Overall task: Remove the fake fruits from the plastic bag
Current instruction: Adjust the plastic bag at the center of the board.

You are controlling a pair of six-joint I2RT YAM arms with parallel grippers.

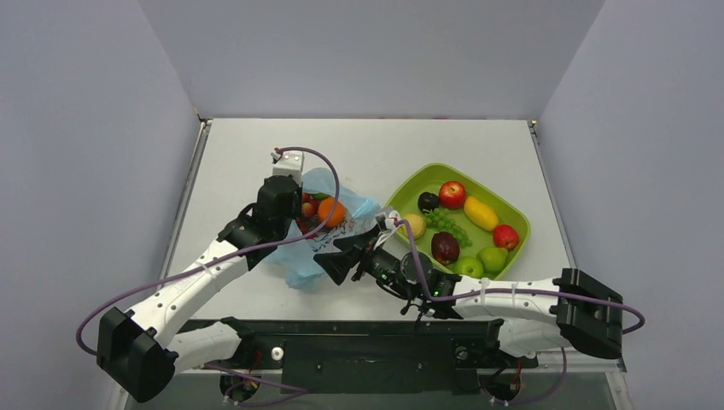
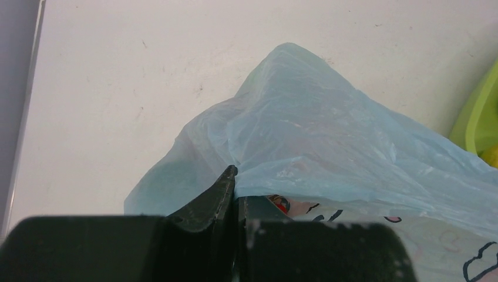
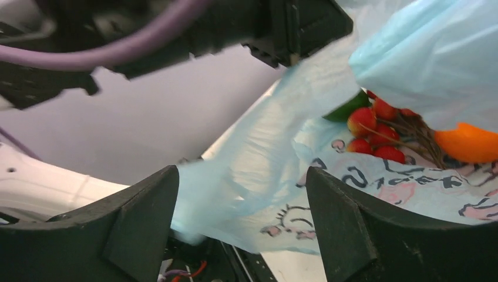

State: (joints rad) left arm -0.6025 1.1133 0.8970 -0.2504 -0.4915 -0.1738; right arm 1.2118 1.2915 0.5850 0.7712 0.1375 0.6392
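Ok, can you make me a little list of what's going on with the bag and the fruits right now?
bag: light-blue plastic bag with cartoon drawings, lying between the two arms
seen inside the bag: orange, cluster of small red fruits on twigs, dark green oval
left gripper: shut, pinching the bag's film
right gripper: open, bag film between its fingers
green tray: right of the bag, fruits in it, among them a red apple

Orange (image 3: 470,144) partly under plastic bag (image 3: 423,53) fold; dark green oval (image 3: 349,106) mostly covered; green tray (image 2: 481,111) cut off at edge.
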